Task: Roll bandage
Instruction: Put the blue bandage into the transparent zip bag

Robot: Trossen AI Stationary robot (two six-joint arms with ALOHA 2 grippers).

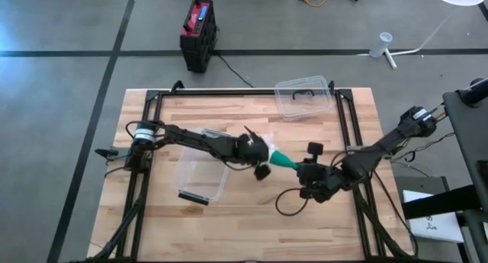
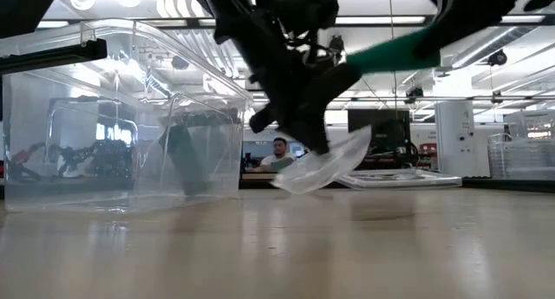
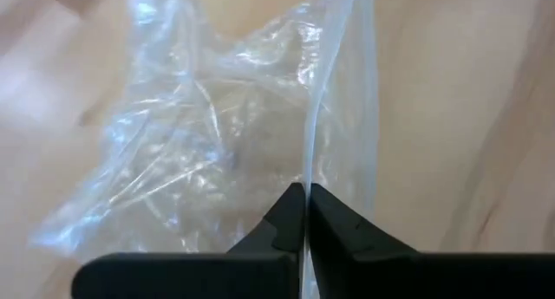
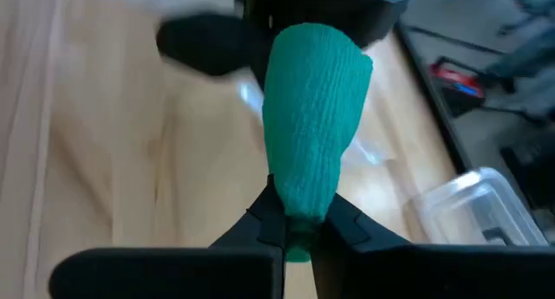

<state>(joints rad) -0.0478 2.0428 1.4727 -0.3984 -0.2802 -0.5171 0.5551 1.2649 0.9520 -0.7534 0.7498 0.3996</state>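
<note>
A rolled teal bandage (image 4: 308, 117) is held up over the table's middle by my right gripper (image 4: 297, 234), which is shut on one end of it. The bandage (image 1: 282, 159) points toward my left gripper (image 1: 264, 155). That gripper is shut on a crumpled clear plastic wrapper (image 3: 217, 134). In the low view the wrapper (image 2: 329, 165) hangs under the left fingers just above the table, and the bandage (image 2: 395, 52) slants high at the right. Whether the bandage's far end still sits in the wrapper is hidden. My left gripper pinches the wrapper by a thin edge or fold (image 3: 306, 173) between its two shut fingers, slanting down from the table's left. The wrapper hangs slack and crumpled below the fingers; whether it clears the wood I cannot tell. My right gripper pinches the bandage's near end (image 4: 299, 214) between its two fingers, slanting down from the table's right, with the fingers along the roll. The roll sticks out past the fingertips, lifted clear of the table.
A clear plastic bin (image 1: 200, 175) stands on the table to the near left of the grippers, large in the low view (image 2: 121, 117). Its clear lid (image 1: 303, 97) lies at the far edge. A black cable (image 1: 286, 202) loops out from the right gripper above the wood.
</note>
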